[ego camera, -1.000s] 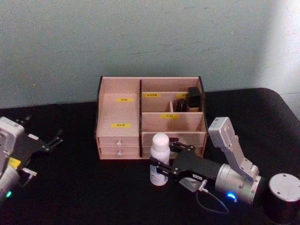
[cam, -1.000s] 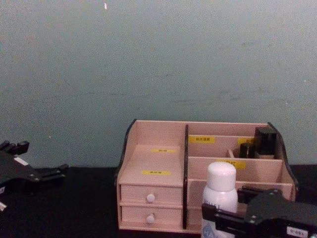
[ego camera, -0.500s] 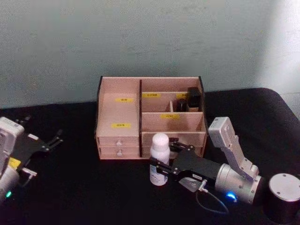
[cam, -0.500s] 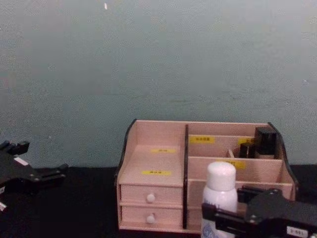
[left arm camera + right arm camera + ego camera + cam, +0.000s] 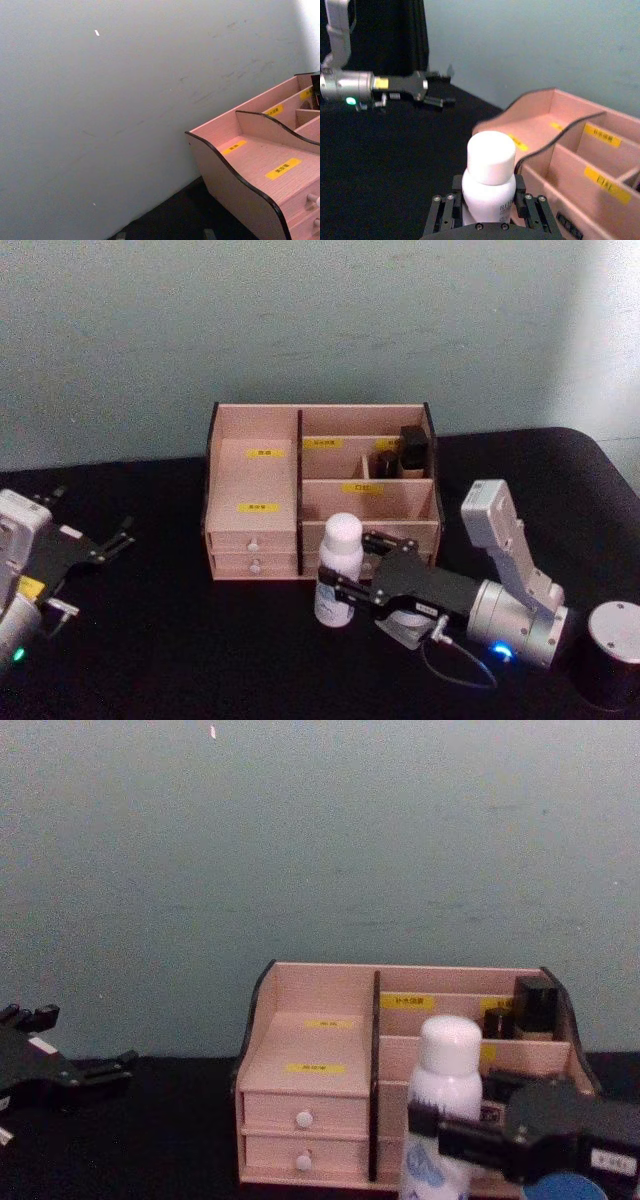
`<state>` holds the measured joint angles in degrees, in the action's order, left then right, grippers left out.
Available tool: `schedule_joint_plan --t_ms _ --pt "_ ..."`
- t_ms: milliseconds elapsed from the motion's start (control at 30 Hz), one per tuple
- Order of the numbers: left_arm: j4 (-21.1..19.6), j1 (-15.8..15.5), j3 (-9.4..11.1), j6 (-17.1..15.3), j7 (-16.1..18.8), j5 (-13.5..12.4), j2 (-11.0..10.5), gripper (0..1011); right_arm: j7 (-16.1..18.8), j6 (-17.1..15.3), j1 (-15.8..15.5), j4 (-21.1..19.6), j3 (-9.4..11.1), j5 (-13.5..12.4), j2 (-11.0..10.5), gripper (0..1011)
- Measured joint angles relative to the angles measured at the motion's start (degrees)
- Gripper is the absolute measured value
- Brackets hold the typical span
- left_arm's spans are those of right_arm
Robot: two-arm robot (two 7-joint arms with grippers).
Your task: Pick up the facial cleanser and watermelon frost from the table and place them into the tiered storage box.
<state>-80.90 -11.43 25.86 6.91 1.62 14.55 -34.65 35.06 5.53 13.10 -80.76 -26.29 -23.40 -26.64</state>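
Two end effectors: right end effector [image 5: 345, 575] was clamped on tall slim white cylindrical bottle [image 5: 342, 532], fronting pinkish wooden tiered organiser [image 5: 255, 480]; left end effector [image 5: 95, 518] idled, fingers apart.

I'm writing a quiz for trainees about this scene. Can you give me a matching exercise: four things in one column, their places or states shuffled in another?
1 facial cleanser
2 left tool
3 small dark bottles
4 white-knobbed drawers

A rear right compartment of the tiered storage box
B upright, gripped by the right tool
C low on the box's left front
D open, at far left

Pairs: 1-B, 2-D, 3-A, 4-C
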Motion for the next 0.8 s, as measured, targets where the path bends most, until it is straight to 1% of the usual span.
schedule_joint_plan --t_ms 200,333,367,400,467,533,567,667,800 --pt "0.0 0.0 0.0 0.0 0.0 0.0 0.0 1001 -0.1 0.8 0.9 -1.9 1.2 -1.7 0.3 593" --pt "0.0 0.0 0.0 0.0 0.0 0.0 0.0 1001 -0.9 1.5 2.2 -2.6 2.1 -2.5 1.1 593" --pt "0.0 0.0 0.0 0.0 0.0 0.0 0.0 1001 -1.4 1.9 3.0 -2.6 2.4 -2.7 1.6 593" --pt "0.0 0.0 0.0 0.0 0.0 0.0 0.0 1001 -1.4 1.9 3.0 -2.6 2.4 -2.7 1.6 593" --pt "0.0 0.0 0.0 0.0 0.0 0.0 0.0 1001 -2.6 2.7 4.7 -2.2 3.1 -2.8 2.8 593" --pt "0.0 0.0 0.0 0.0 0.0 0.0 0.0 1001 -3.4 3.0 5.5 -1.8 3.4 -2.7 3.4 593" --pt "0.0 0.0 0.0 0.0 0.0 0.0 0.0 1002 -4.1 3.2 6.3 -1.2 3.6 -2.4 4.0 593" --pt "0.0 0.0 0.0 0.0 0.0 0.0 0.0 1001 -5.3 3.4 7.5 -0.3 3.9 -1.6 4.8 593" --pt "0.0 0.0 0.0 0.0 0.0 0.0 0.0 1001 -7.2 3.5 9.8 2.1 4.2 0.2 6.3 593"
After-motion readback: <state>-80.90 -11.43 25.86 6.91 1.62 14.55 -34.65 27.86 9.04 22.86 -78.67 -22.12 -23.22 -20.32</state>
